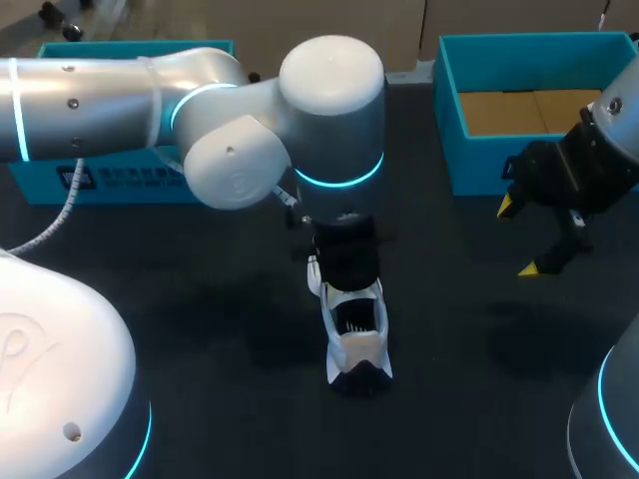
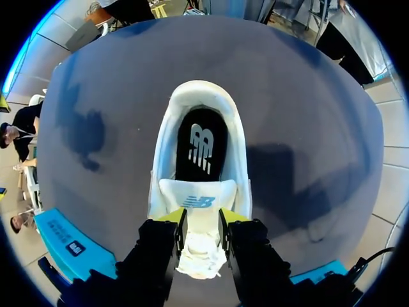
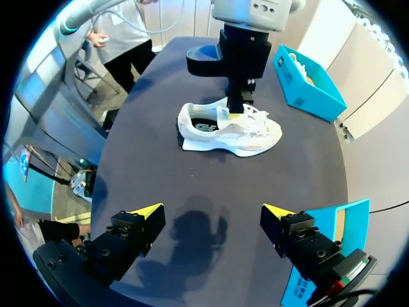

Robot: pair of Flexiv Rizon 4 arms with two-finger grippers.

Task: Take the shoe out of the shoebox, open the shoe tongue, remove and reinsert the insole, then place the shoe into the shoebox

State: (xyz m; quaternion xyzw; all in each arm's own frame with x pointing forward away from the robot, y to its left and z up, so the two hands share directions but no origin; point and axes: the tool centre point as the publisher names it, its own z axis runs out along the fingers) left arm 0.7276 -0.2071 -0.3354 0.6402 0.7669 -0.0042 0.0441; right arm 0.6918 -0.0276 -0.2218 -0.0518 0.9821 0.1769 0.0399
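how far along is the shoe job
Done: the shoe is out of the box, on the table. In hand: the left gripper is shut on the tongue; the right gripper hangs open, apart. Left, it seems: the insole lies inside, so removing, refitting and reboxing remain.

The light comes from above and is soft. The dark table [image 1: 200, 299] looks dim, but the white shoe [image 1: 354, 334] shows up bright. The left arm [image 1: 230, 130] is shiny and has a glowing blue ring (the right arm [image 1: 619, 429] has one too). A dark shadow [image 3: 195, 233] lies on the table under the right gripper [image 3: 212, 209].
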